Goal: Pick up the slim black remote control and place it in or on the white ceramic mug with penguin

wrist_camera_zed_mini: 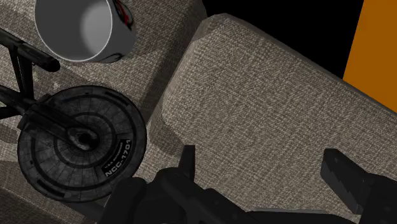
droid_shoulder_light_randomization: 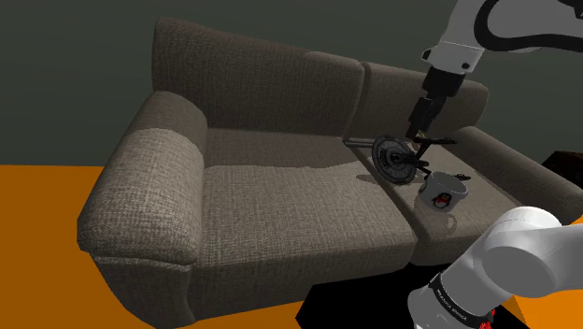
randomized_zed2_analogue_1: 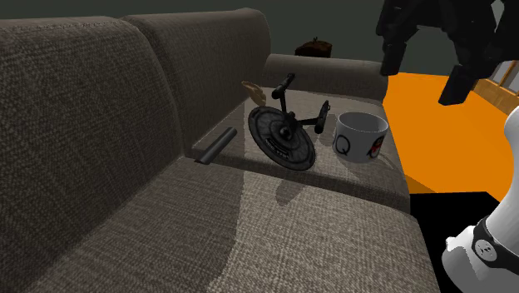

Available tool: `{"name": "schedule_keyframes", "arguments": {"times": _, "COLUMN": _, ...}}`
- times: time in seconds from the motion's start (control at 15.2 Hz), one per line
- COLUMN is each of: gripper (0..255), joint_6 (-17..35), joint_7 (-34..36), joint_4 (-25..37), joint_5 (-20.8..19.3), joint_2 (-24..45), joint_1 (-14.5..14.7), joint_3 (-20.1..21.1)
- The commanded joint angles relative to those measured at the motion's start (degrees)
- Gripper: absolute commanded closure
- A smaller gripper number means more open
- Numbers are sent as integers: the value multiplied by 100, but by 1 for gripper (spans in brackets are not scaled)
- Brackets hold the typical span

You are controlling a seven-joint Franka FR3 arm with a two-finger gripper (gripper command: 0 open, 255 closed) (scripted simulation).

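The jaws (wrist_camera_zed_mini: 261,173) stand wide apart with nothing between them. In the wrist view they hang over a padded stretch of the sofa (wrist_camera_zed_mini: 267,95), most likely the seat cushion next to the one with the mug. In the shoulder view the gripper (droid_shoulder_light_randomization: 418,126) hovers clear above the seat, pointing down, with the model starship (droid_shoulder_light_randomization: 397,159) just beneath it.

The model is the nearest thing to the jaws. Its dark saucer stands tilted on the cushion and its thin struts stick out past it. The mug (droid_shoulder_light_randomization: 441,192) sits upright and open-mouthed just beside the model, toward the seat's front edge.

The remote (randomized_zed2_analogue_1: 215,146) lies farther off, on the model's other side from the mug. It is flat on the seat at the foot of the backrest, and its long axis runs roughly along that seam. In the shoulder view it shows as a thin dark bar (droid_shoulder_light_randomization: 360,142), lower than the gripper and toward that view's left.

So the coming move likely calls for a shift toward the backrest and past the saucer, then a descent. The jaws should probably be turned to close across the remote's narrow width. I judge the main risks to be the backrest close on one side and the saucer rim close at one end.
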Motion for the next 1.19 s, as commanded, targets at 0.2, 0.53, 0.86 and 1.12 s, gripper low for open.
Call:
{"name": "schedule_keyframes", "arguments": {"times": 0.2, "gripper": 0, "joint_6": 417, "joint_7": -716, "joint_4": -205, "joint_5": -301, "joint_2": 122, "joint_1": 1, "joint_3": -399}}
{"name": "schedule_keyframes", "arguments": {"times": 0.53, "gripper": 0, "joint_6": 1177, "joint_7": -1885, "joint_4": -343, "joint_5": -726, "joint_2": 563, "joint_1": 22, "joint_3": -1077}}
{"name": "schedule_keyframes", "arguments": {"times": 0.86, "gripper": 0, "joint_6": 1974, "joint_7": -3052, "joint_4": -224, "joint_5": -965, "joint_2": 1280, "joint_1": 115, "joint_3": -1754}}
{"name": "schedule_keyframes", "arguments": {"times": 1.12, "gripper": 0, "joint_6": 2594, "joint_7": -4028, "joint_4": 50, "joint_5": -941, "joint_2": 2023, "joint_1": 257, "joint_3": -2278}}
